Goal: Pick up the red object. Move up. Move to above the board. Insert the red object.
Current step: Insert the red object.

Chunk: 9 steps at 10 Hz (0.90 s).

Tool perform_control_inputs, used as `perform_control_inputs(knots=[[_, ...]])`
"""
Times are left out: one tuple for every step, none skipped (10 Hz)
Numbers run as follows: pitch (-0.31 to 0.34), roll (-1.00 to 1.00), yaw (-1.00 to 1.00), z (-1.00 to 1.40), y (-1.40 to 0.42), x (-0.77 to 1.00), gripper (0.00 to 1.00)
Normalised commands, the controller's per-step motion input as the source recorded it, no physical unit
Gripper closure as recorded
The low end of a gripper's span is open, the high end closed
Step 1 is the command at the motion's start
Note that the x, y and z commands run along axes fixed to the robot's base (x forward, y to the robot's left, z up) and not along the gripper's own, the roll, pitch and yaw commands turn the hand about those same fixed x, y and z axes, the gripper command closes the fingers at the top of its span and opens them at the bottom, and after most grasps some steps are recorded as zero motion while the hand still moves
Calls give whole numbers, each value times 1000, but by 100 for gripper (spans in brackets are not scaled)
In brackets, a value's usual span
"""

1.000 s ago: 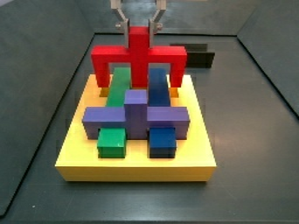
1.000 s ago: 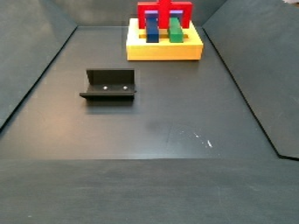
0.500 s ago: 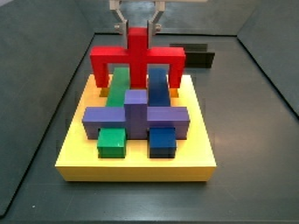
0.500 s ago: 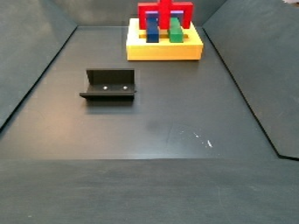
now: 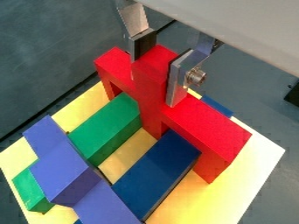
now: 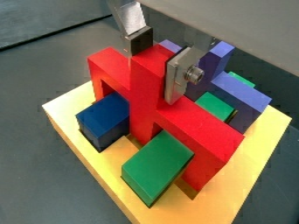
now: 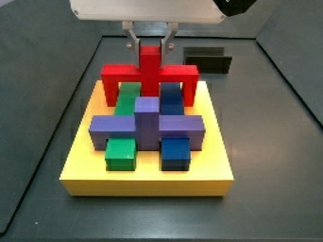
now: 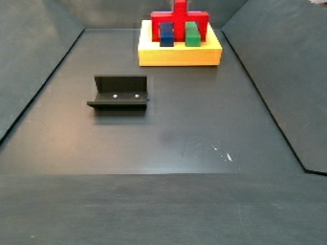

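Two silver fingers of the gripper (image 5: 162, 54) clamp the upright stub of the red object (image 5: 176, 109), one plate pressed flat against each side of it; in the wrist view the dark pads sit hard on the red plastic, so the gripper is clenched on the piece. A side view shows the same hold from the front: the gripper (image 7: 150, 40) reaches down from above and pinches the top of the stub, with the red object (image 7: 150, 77) hanging directly beneath it.

Below the gripper lies the board (image 7: 83, 165), a yellow slab. The red crossbar spans it, and both red legs reach down to the level of the blocks on it; whether they are seated in their slots cannot be told. Under the crossbar, on either side of the stub, a green block (image 5: 103, 131) and a blue block (image 5: 162, 175) run along the board. Beyond them, further from the gripper, a purple block (image 5: 70, 171) lies crosswise over both.

In a side view the fixture (image 8: 120, 94) stands on the dark floor (image 8: 166, 144), well apart from the gripper and from the board (image 8: 179, 55).
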Motion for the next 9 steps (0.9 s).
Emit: perform_control_inputs(knots=[[6,0,0,0,0,0,100],[34,53,0,0,0,0,100],[59,116,0,0,0,0,100],[56,96,0,0,0,0,100],[64,136,0,0,0,0,100],[69,111,0,0,0,0,100],[44,77,0,0,11,0,100],[0,7,46,-106,0,0,100],[41,0,0,0,134,0,100]])
